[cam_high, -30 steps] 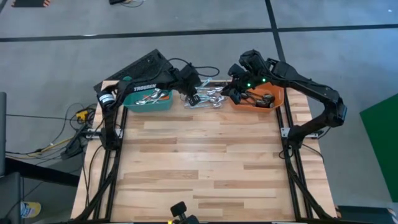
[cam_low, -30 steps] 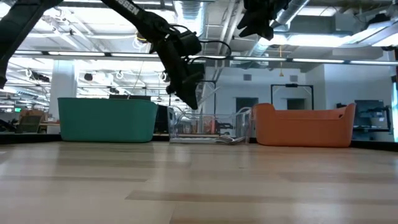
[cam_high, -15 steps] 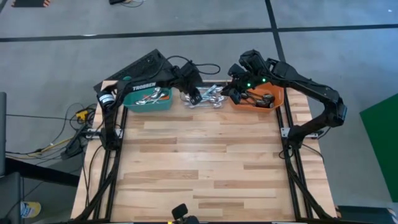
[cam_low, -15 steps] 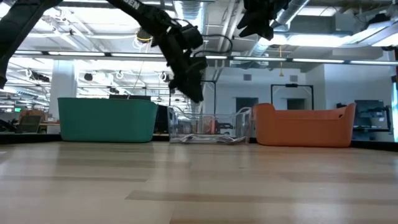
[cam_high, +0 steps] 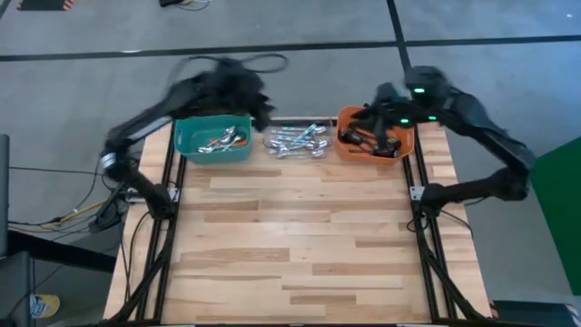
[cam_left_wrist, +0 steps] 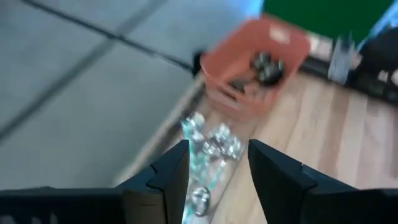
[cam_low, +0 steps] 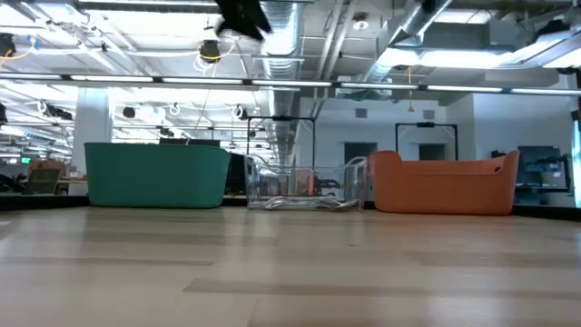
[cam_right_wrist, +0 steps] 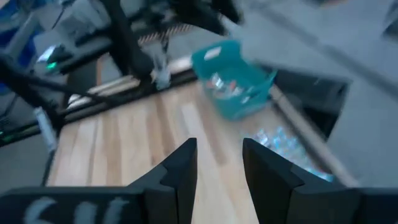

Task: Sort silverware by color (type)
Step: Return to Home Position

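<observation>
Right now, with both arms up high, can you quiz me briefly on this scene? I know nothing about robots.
1. Which bin stands between the other two? A teal, B clear, C orange.
2. How many bins hold spoons?
3. True or false: the left gripper or the right gripper holds a spoon.

Key
1. B, the clear bin.
2. Three: the teal bin, the clear bin and the orange bin.
3. False: both are open and empty, high above the table.

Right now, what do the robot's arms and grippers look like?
Both are dark, slender and jointed. The left arm carries a black cable; the right arm shows green lights near its wrist. The left gripper and right gripper each have two black wedge-shaped fingers.
</observation>
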{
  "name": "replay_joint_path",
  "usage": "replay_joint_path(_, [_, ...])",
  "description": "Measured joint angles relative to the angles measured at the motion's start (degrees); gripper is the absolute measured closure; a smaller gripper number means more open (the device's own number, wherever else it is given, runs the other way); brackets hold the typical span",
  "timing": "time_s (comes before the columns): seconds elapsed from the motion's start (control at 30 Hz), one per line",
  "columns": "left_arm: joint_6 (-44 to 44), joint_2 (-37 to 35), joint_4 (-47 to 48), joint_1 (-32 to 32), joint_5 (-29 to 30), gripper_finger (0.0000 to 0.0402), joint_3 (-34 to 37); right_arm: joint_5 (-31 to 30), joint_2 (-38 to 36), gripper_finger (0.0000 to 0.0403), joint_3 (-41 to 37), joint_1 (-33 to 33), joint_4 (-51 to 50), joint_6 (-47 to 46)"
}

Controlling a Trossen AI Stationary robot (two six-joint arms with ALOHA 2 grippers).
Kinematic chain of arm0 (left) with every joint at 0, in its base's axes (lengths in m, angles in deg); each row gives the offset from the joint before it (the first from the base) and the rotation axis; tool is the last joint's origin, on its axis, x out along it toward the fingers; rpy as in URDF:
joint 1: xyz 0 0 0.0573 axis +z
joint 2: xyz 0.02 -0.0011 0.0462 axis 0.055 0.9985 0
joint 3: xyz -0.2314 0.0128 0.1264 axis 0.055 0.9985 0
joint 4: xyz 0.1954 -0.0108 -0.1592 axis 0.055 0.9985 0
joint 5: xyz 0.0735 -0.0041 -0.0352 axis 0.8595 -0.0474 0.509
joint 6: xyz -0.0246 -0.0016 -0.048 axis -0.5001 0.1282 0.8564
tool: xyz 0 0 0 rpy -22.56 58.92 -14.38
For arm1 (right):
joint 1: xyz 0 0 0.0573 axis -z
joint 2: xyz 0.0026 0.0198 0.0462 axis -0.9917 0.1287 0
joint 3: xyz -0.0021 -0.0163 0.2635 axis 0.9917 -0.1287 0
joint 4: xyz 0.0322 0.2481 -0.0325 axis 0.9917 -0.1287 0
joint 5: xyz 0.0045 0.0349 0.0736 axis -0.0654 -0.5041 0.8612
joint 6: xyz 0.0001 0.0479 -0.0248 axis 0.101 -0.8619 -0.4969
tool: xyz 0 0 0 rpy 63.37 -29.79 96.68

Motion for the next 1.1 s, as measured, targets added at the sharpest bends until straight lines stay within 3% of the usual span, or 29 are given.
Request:
replay_joint_path(0.2, [1.17, -17.28, 2.52, -4.51, 12.73, 0.0251, -0.02, -6.06, -11.71, 0.0253, -3.17, 0.79, 3.38, 2.7])
replay_joint_path(0.33, [2.06, -28.14, 1.38, -9.37, 20.28, 0.0251, 2.41, -7.94, -19.87, 0.0253, -10.32, 0.79, 9.07, 3.6])
replay_joint_path(0.43, [5.62, -36.22, 0.88, -13.29, 28.73, 0.0251, 8.46, -7.9, -26.2, 0.0253, -17.28, 0.78, 14.81, 3.67])
replay_joint_path(0.57, [10.53, -46.05, -0.43, -16.93, 38.09, 0.0251, 21.62, -7.46, -32.86, 0.0253, -26.33, 0.75, 21.36, 3.65])
replay_joint_path(0.7, [10.36, -54.18, -10.23, -18.48, 39.43, 0.0251, 38.28, -7.43, -37.26, 0.0253, -35.07, 0.75, 24.02, 3.25])
replay_joint_path(0.9, [9.44, -61.53, -35.99, -19.99, 35.99, 0.0251, 60.55, -4.14, -42.76, 0.0253, -48.32, 0.72, 27.56, -2.73])
replay_joint_path(1.1, [9.95, -63.6, -46.94, -20.54, 35.93, 0.0251, 72.62, -4.03, -47.96, 0.0253, -61.63, 0.62, 36.78, -8.65])
